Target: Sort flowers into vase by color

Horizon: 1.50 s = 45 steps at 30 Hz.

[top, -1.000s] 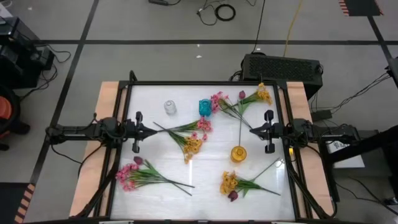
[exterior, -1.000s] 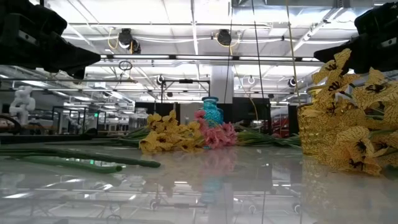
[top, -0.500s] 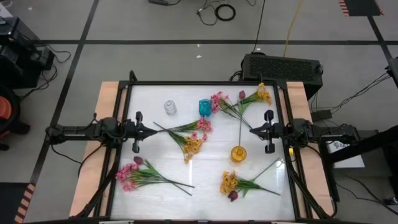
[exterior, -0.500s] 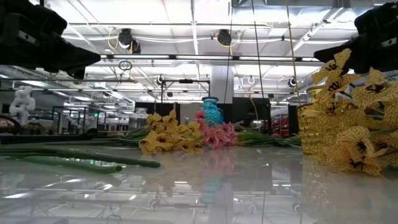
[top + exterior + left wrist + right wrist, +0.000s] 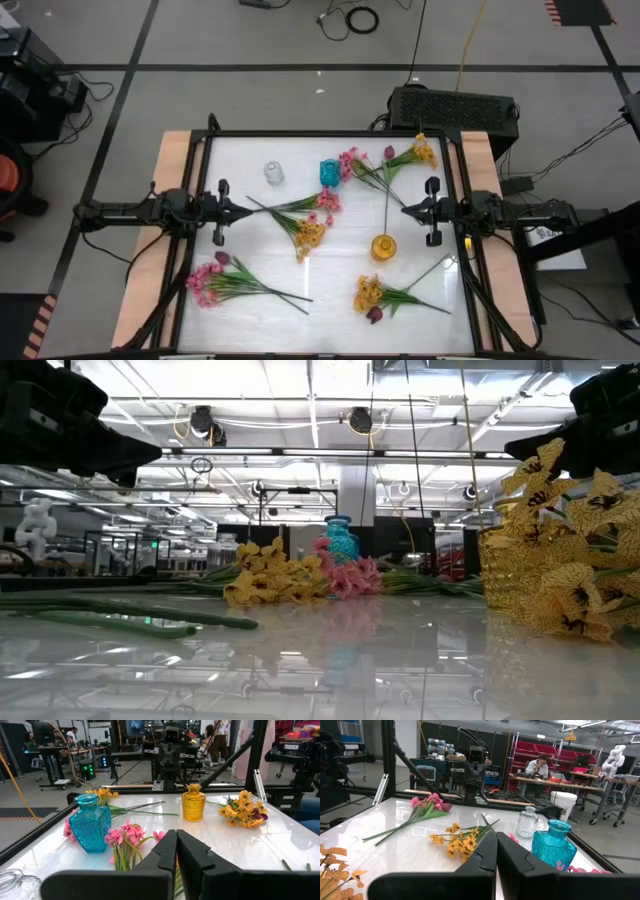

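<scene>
Several flower sprays lie flat on the white table: a pink and yellow one at the middle (image 5: 308,215), a pink one near-left (image 5: 215,277), a yellow one with a dark bloom near-right (image 5: 375,296), and a pink and yellow one at the far side (image 5: 385,160). A clear glass vase (image 5: 273,172), a blue vase (image 5: 329,172) and an amber vase (image 5: 383,246) stand upright. My left gripper (image 5: 247,211) hovers shut at the left, pointing at the middle spray. My right gripper (image 5: 404,209) hovers shut at the right, above and beyond the amber vase.
A black frame (image 5: 330,133) runs round the table, with wooden strips (image 5: 150,250) outside it at left and right. Bare tabletop lies between the middle spray and the near sprays (image 5: 330,275). In the right wrist view a person (image 5: 538,767) sits at a desk far beyond the table.
</scene>
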Available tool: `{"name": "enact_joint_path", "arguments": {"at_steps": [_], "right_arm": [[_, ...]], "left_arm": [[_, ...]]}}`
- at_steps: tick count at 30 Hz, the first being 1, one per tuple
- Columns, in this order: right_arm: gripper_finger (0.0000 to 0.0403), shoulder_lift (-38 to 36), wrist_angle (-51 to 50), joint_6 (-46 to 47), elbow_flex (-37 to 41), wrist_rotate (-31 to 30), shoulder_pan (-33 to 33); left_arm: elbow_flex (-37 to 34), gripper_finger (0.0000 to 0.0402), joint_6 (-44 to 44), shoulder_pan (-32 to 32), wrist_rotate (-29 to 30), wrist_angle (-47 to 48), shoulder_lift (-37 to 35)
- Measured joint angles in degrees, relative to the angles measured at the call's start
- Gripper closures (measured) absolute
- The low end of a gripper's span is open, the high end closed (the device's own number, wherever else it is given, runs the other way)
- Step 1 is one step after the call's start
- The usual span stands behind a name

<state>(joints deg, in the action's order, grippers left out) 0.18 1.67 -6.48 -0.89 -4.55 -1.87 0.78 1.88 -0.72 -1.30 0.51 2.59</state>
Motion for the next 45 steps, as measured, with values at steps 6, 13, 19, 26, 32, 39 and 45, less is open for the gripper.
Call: {"name": "enact_joint_path", "arguments": {"at_steps": [6,13,19,26,32,39,45], "right_arm": [[0.0403,0.0,0.0,0.0,0.0,0.0,0.0],[0.0403,0.0,0.0,0.0,0.0,0.0,0.0],[0.0403,0.0,0.0,0.0,0.0,0.0,0.0],[0.0403,0.0,0.0,0.0,0.0,0.0,0.0],[0.0403,0.0,0.0,0.0,0.0,0.0,0.0],[0.0403,0.0,0.4,-0.2,0.0,-2.9,0.0],[0.0403,0.0,0.4,-0.2,0.0,-2.7,0.0]], "left_arm": [[0.0,0.0383,0.0,0.0,0.0,0.0,0.0],[0.0,0.0383,0.0,0.0,0.0,0.0,0.0],[0.0,0.0383,0.0,0.0,0.0,0.0,0.0],[0.0,0.0383,0.0,0.0,0.0,0.0,0.0],[0.0,0.0383,0.0,0.0,0.0,0.0,0.0],[0.0,0.0383,0.0,0.0,0.0,0.0,0.0],[0.0,0.0383,0.0,0.0,0.0,0.0,0.0]]}}
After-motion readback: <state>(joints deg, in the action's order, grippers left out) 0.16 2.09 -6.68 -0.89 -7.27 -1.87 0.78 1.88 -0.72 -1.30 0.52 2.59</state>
